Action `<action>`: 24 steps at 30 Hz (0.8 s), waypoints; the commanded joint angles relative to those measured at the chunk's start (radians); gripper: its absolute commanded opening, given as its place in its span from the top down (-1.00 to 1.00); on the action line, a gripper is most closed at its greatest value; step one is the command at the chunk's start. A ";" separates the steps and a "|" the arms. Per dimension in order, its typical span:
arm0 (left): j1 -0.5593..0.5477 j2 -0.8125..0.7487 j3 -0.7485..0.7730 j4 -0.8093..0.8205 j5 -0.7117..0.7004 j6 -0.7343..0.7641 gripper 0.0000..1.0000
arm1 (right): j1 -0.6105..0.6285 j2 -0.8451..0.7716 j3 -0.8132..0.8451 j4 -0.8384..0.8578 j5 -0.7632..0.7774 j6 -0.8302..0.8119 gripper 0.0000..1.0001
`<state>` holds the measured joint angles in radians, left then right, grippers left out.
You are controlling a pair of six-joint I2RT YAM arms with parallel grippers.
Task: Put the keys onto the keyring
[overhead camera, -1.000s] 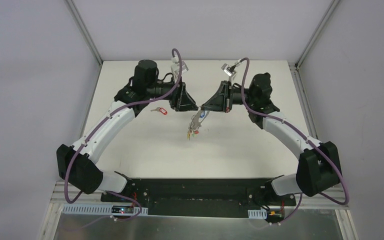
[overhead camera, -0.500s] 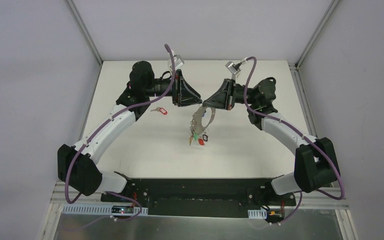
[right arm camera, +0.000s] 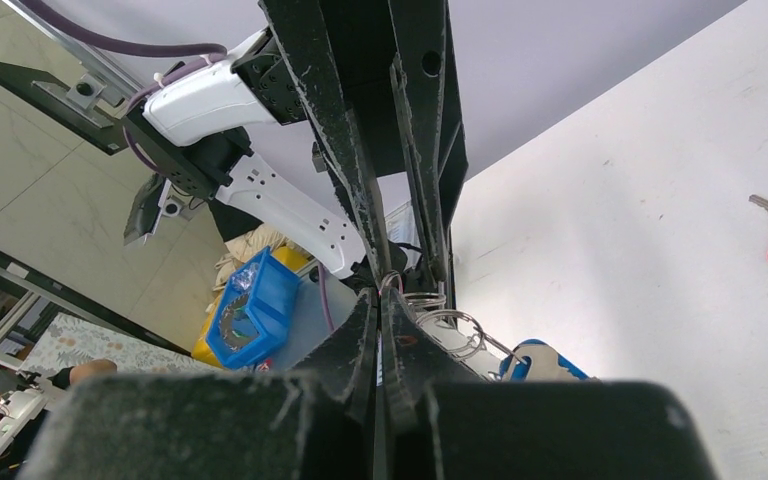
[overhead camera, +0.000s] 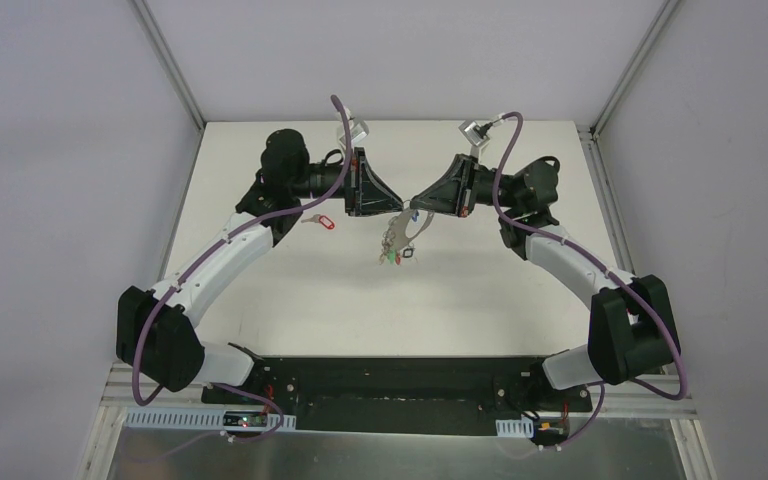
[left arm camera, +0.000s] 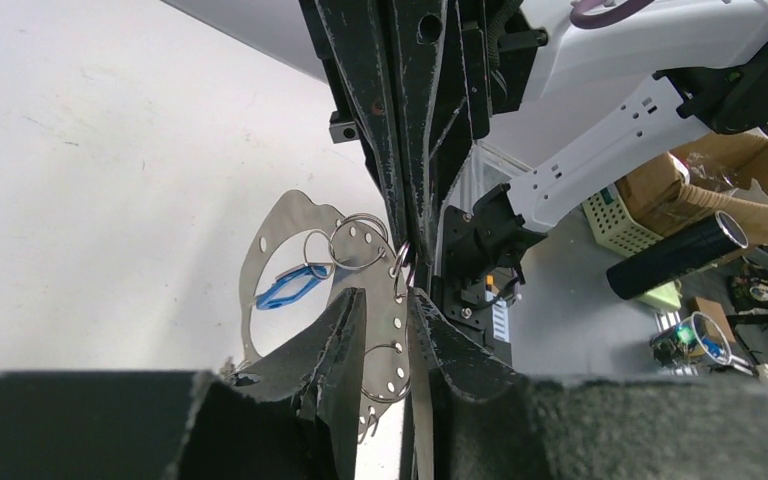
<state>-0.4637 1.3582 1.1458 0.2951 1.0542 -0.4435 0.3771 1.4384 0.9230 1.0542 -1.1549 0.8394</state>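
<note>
The keyring [overhead camera: 393, 234], a flat grey metal band with holes, hangs in the air over the table's middle. My right gripper [overhead camera: 415, 205] is shut on its top edge. Keys with coloured tags [overhead camera: 392, 257] dangle from its lower end on small split rings [left arm camera: 358, 240]. My left gripper [overhead camera: 398, 208] meets it from the other side. In the left wrist view its jaws [left arm camera: 388, 293] stand a narrow gap apart with the band [left arm camera: 260, 250] across that gap; contact is unclear. A blue tag [left arm camera: 282, 288] hangs inside the loop. One red-tagged key [overhead camera: 321, 221] lies alone on the table.
The white table [overhead camera: 480, 290] has grey walls on three sides and a black base rail [overhead camera: 390, 380] along its near edge. Both arms arch inward from the lower corners. Beyond the table the right wrist view shows a blue bin [right arm camera: 250, 305].
My left gripper moved in to the keyring's top with narrower jaws. The right gripper turned and lifted the ring, so the keys hang higher.
</note>
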 commanded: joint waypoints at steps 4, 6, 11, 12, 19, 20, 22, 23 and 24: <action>-0.002 -0.001 0.013 0.074 0.038 -0.022 0.64 | -0.003 -0.009 0.007 0.097 0.014 0.024 1.00; -0.003 0.005 0.017 0.077 0.038 -0.029 0.65 | -0.003 -0.007 0.007 0.098 0.012 0.024 1.00; -0.016 0.018 0.026 0.082 0.035 -0.038 0.66 | -0.004 -0.006 0.007 0.104 0.011 0.027 1.00; -0.020 0.022 0.028 0.081 0.035 -0.039 0.66 | -0.004 -0.004 0.007 0.104 0.010 0.028 1.00; -0.035 0.044 0.047 0.094 0.035 -0.062 0.74 | -0.003 0.001 0.001 0.102 0.009 0.019 1.00; -0.035 0.045 0.048 0.099 0.035 -0.069 0.75 | -0.004 0.001 -0.001 0.099 0.009 0.015 1.00; -0.035 0.047 0.048 0.109 0.038 -0.076 0.77 | -0.003 0.002 -0.001 0.094 0.009 0.007 1.00; -0.035 0.047 0.047 0.113 0.039 -0.078 0.78 | -0.004 0.002 -0.001 0.090 0.009 0.003 1.00; -0.035 0.046 0.045 0.116 0.039 -0.078 0.79 | -0.003 0.002 -0.001 0.088 0.009 0.001 1.00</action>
<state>-0.4854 1.4044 1.1526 0.3370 1.0660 -0.4938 0.3744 1.4498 0.9176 1.0664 -1.1618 0.8516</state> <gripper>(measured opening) 0.115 0.007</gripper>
